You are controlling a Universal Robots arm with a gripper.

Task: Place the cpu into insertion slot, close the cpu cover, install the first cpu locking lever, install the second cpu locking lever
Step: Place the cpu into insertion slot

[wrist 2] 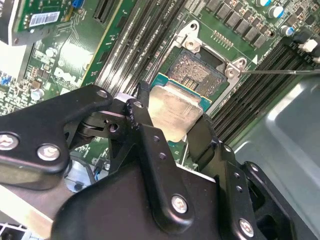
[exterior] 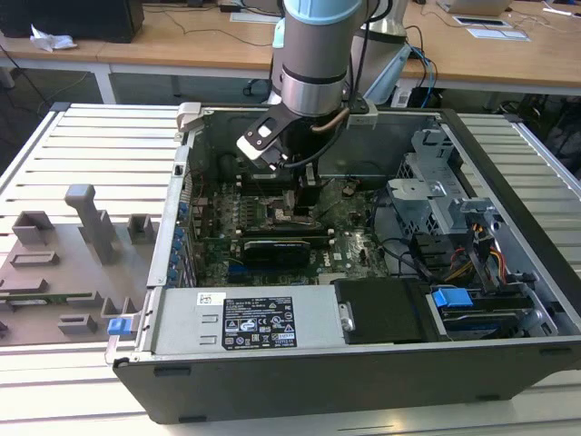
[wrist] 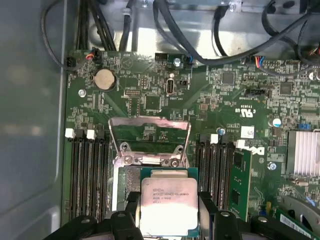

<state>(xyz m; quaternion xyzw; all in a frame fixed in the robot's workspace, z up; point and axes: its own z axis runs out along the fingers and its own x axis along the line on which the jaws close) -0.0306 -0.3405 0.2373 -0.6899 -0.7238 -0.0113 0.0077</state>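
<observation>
My gripper (wrist 2: 172, 127) is shut on the cpu (wrist 2: 176, 107), a flat silver-beige chip with a greenish rim, one black finger on each side. The chip hangs just above the insertion slot (wrist 2: 200, 70), partly over it, and the socket's contact field shows beyond the chip's edge. In the first wrist view the cpu (wrist: 167, 202) sits between the fingers (wrist: 131, 207), with the cpu cover (wrist: 149, 120) standing open behind the insertion slot (wrist: 126, 182). A thin metal lever rod (wrist 2: 280, 71) runs off from the socket's corner. The exterior view shows the gripper (exterior: 304, 193) low inside the computer case over the motherboard (exterior: 345, 241).
Long black memory slots (wrist: 87, 175) flank the socket on both sides. A grey chassis wall (wrist 2: 280, 145) is close by. In the exterior view, a power supply (exterior: 250, 322) lies at the front, a drive cage (exterior: 436, 204) with cables on the right, and grey fixtures (exterior: 91, 222) on the left.
</observation>
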